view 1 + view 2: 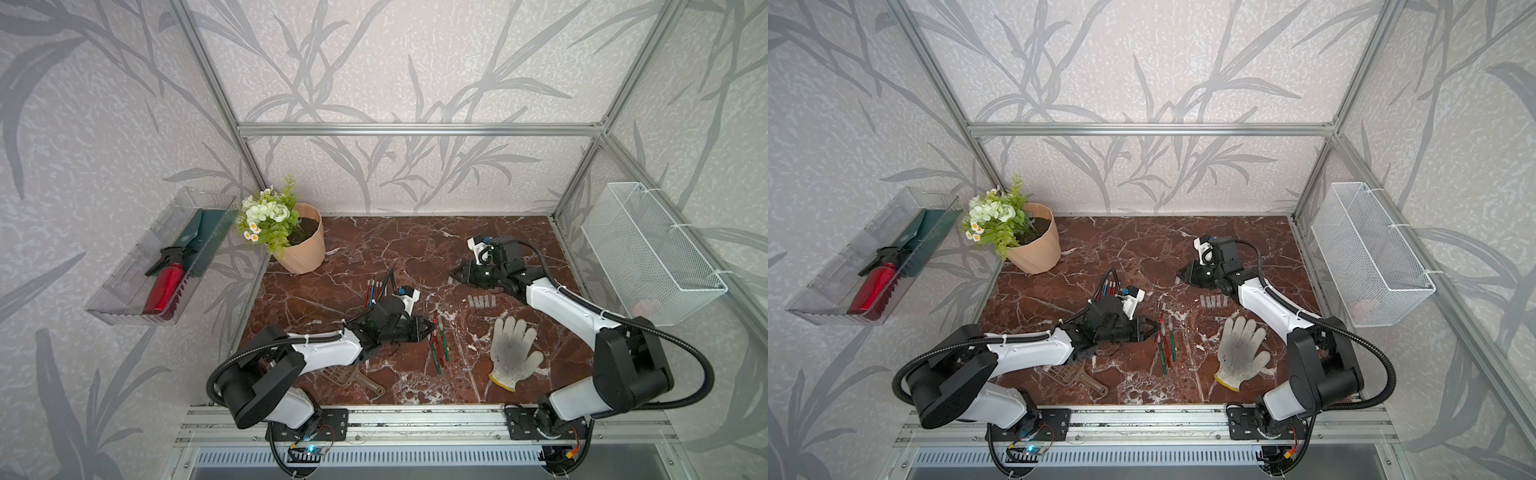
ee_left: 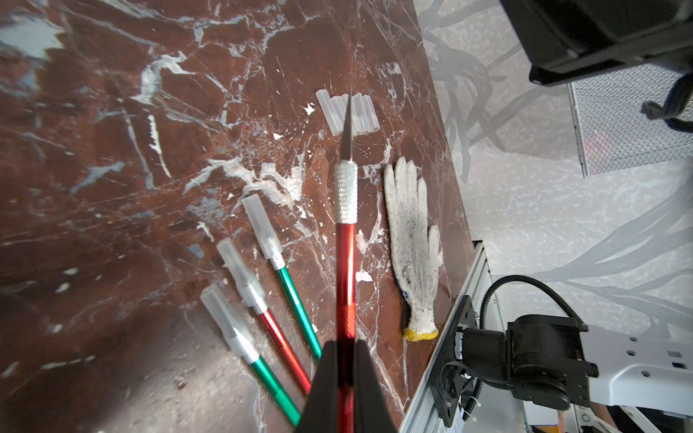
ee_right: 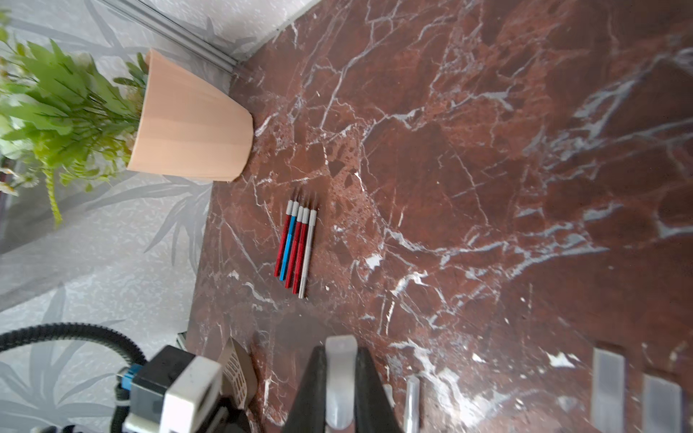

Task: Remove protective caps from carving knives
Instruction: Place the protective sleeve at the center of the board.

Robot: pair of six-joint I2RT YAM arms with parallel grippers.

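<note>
On the red-brown marble tabletop (image 1: pixel 395 245), the left gripper (image 2: pixel 345 346) is clamped tight on the handle of a thin red carving knife (image 2: pixel 345 262). The knife's silver collar and bare pointed blade stick out beyond the fingers. Just beside it in the left wrist view, three capped knives (image 2: pixel 245 279) with green and red handles lie on the table, each with a translucent sleeve over its tip. The right gripper (image 3: pixel 339 352), further back on the table, is closed on one short translucent grey-white protective cap (image 3: pixel 339 375). A row of loose caps (image 1: pixel 482 301) lies side by side between that gripper and a dirty white knitted work glove (image 1: pixel 513 353). Five bare-tipped knives (image 3: pixel 296 247) lie together near the beige flower pot (image 3: pixel 191 127)
</note>
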